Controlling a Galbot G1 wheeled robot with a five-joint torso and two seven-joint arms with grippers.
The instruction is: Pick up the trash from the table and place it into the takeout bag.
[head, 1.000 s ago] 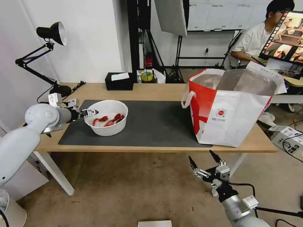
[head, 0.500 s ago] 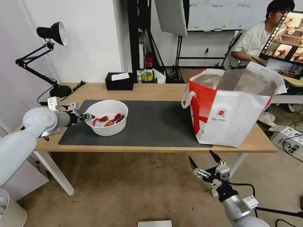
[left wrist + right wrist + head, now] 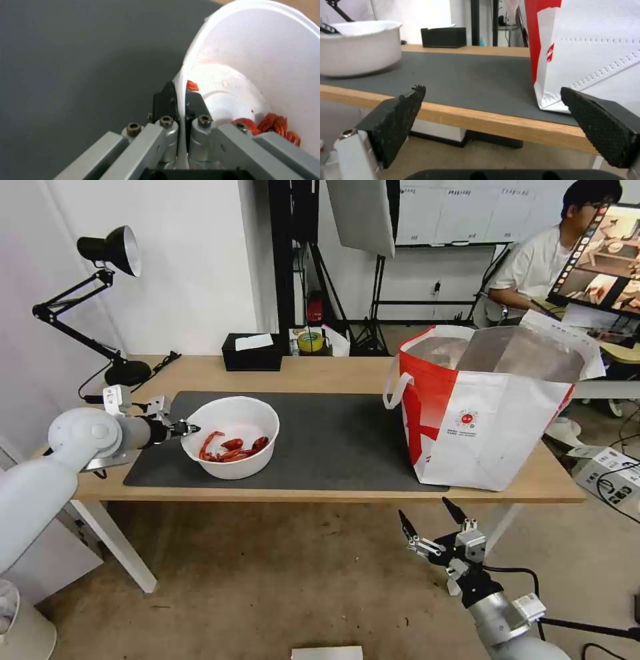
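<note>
A white round bowl holding red crayfish shells rests tilted on the dark grey mat of the table. My left gripper is shut on the bowl's near-left rim; the left wrist view has the rim pinched between the two black pads, one pad outside the wall. The takeout bag stands open on the table's right end. Below the table's front edge my right gripper hangs open, its pads apart, facing the bag and the bowl.
A black tissue box sits at the table's back edge. A black desk lamp stands on the back left corner. Cardboard boxes lie on the floor to the right. Bare mat stretches between bowl and bag.
The left gripper has closed on the bowl's rim. The bowl now tilts and sits slightly to the right, and the shells have slid to its low side. The right arm is still.
</note>
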